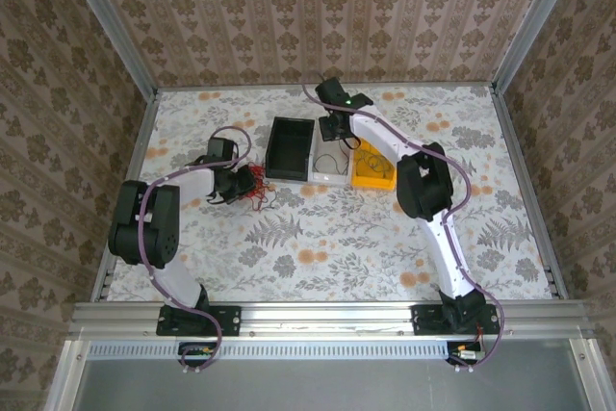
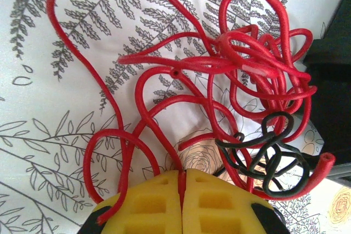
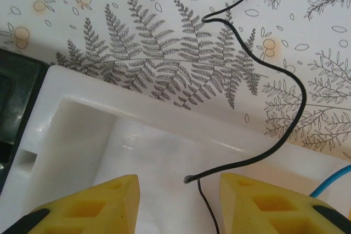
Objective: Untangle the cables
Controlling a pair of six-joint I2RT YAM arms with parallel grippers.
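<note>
**Black wire sits between the right tool's open fingers, over the white bin**

Your coming move turns on the thin black wire (image 3: 296, 108). Its free end hangs over the white bin (image 3: 71, 89), right between the fingers of the right tool (image 3: 180, 179), which stand apart and grip nothing. From there the wire's long run crosses the bin's rim and snakes away over the surface (image 3: 164, 4), ahead of the tool. I judge that a plain close would catch it.

The red cables (image 2: 181, 69) lie in a loose tangle left of the surface's centre, just beside the black bin (image 1: 291, 149). A knotted black cable (image 2: 269, 154) is caught in their right side. The left tool (image 2: 182, 201) is pressed together at the tangle's near side, and red strands run into its seam, so it looks clamped on them.

The bins stand in a row towards the far edge: black, white, then the yellow bin (image 1: 372, 170). A blue wire (image 3: 332, 182) runs beside the right tool. The black bin looks empty, and the yellow bin holds loops of wire.
</note>
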